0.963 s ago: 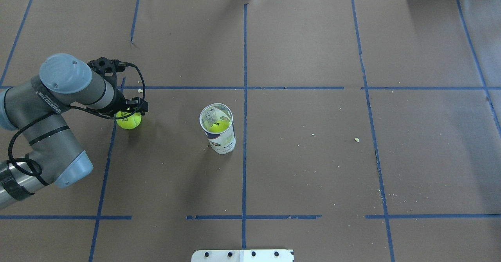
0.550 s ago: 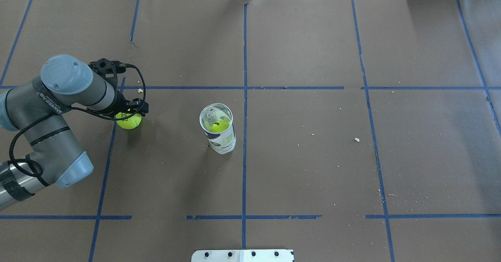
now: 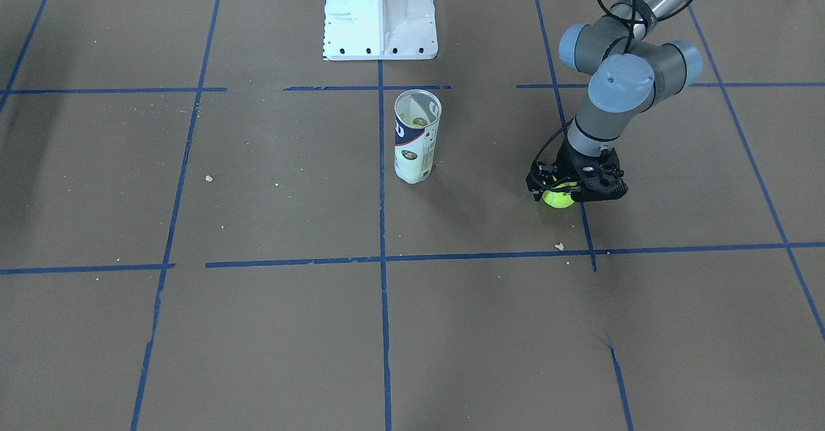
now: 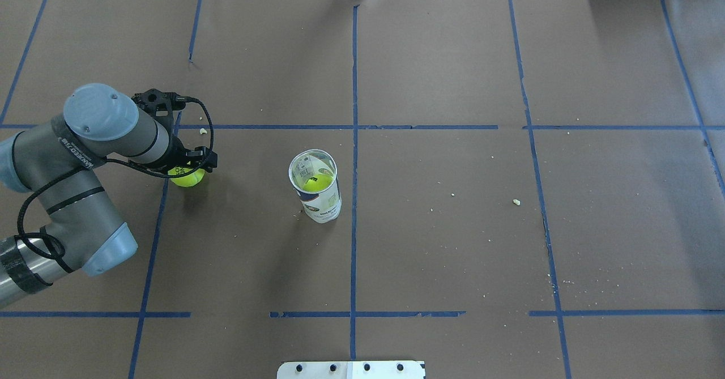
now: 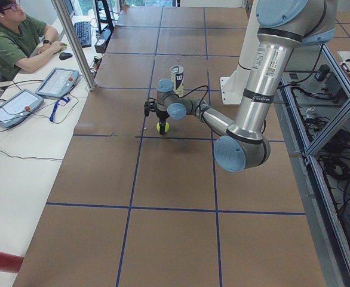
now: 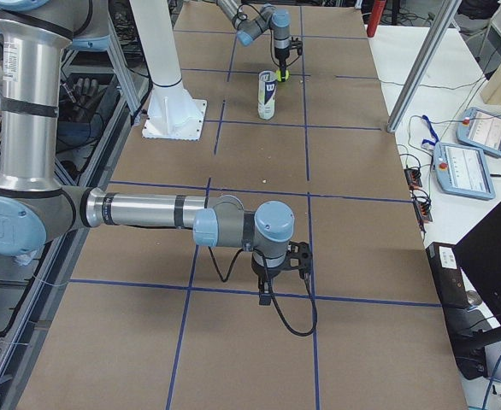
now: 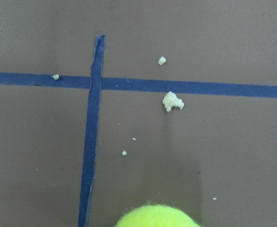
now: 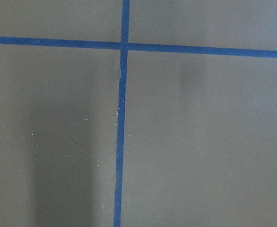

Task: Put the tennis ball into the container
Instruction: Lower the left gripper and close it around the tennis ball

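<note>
The tennis ball (image 4: 187, 179) lies on the brown table left of centre, also showing as a yellow-green ball (image 3: 558, 199) in the front view and at the bottom edge of the left wrist view (image 7: 157, 216). My left gripper (image 4: 190, 166) is down over it, fingers straddling the ball, and looks open. The container (image 4: 320, 200) stands upright near the table's middle, a clear tube (image 3: 417, 141) with a white and navy label and another yellow ball (image 4: 316, 183) inside. My right gripper (image 6: 280, 273) shows only in the right side view, pointing down at bare table; it is open.
The white robot base (image 3: 380, 12) stands behind the tube. Blue tape lines grid the brown paper, and pale crumbs (image 7: 173, 101) lie near the ball. An operator (image 5: 14, 36) sits at a side desk with tablets.
My left arm has sunk a little lower over the tennis ball, covering more of it. The ball and the tube have stayed where they were.
</note>
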Robot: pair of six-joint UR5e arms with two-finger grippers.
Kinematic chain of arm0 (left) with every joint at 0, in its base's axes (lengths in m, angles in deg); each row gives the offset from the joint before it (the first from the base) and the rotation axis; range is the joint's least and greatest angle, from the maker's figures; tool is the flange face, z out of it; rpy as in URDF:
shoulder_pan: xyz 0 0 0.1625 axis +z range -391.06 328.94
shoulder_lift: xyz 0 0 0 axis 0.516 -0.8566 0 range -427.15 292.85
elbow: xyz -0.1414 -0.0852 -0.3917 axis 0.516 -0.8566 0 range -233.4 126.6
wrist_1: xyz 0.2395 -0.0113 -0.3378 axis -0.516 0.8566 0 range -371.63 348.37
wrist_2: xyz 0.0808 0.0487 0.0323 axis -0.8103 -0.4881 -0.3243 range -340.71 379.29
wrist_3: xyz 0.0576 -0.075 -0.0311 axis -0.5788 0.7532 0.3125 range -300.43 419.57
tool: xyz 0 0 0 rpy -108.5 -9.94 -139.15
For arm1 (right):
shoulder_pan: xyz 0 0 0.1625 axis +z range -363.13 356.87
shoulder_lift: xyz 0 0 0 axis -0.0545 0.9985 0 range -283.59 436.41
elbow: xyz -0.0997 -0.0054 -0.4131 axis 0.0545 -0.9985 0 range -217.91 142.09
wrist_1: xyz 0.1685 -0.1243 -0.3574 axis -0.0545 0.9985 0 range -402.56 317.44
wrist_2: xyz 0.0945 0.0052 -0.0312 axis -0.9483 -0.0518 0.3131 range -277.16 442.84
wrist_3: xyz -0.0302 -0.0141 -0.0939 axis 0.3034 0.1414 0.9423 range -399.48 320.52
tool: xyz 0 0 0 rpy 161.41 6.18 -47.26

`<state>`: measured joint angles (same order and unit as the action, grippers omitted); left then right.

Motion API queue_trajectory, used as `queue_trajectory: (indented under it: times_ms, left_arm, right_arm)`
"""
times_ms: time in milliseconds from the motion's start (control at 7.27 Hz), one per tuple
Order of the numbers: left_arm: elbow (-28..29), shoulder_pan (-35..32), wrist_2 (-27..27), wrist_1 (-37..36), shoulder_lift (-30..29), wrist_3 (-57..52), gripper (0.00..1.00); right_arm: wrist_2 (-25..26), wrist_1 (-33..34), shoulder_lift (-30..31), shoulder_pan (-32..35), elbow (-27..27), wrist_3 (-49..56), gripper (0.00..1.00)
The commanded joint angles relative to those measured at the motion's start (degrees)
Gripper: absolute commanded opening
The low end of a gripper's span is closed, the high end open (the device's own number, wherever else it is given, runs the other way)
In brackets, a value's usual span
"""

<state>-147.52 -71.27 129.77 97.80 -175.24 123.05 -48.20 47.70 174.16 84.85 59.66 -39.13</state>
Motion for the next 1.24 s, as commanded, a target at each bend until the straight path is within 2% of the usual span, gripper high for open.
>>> queue_trajectory:
  times_ms: [0,138,275,550,1101]
  left_arm:
    - [0.0,0.0,0.0,0.0,0.0,0.1,0.77]
    - [-0.3,0.0,0.0,-0.1,0.0,0.4,0.44]
    - [-0.9,-0.1,0.1,-0.3,0.2,0.4,0.33]
    - [-6.2,-0.5,-0.1,-4.9,0.4,0.4,0.31]
    - [-23.9,-4.1,1.2,-23.0,-0.5,-0.1,0.31]
  right_arm:
    - [0.0,0.0,0.1,0.0,0.0,0.0,1.0]
    - [0.0,0.0,0.0,0.0,0.1,0.0,1.0]
    - [0.0,0.0,0.0,0.0,0.0,0.0,1.0]
    - [0.0,0.1,0.0,0.0,0.0,0.0,1.0]
    - [0.0,0.1,0.0,0.0,0.0,0.0,1.0]
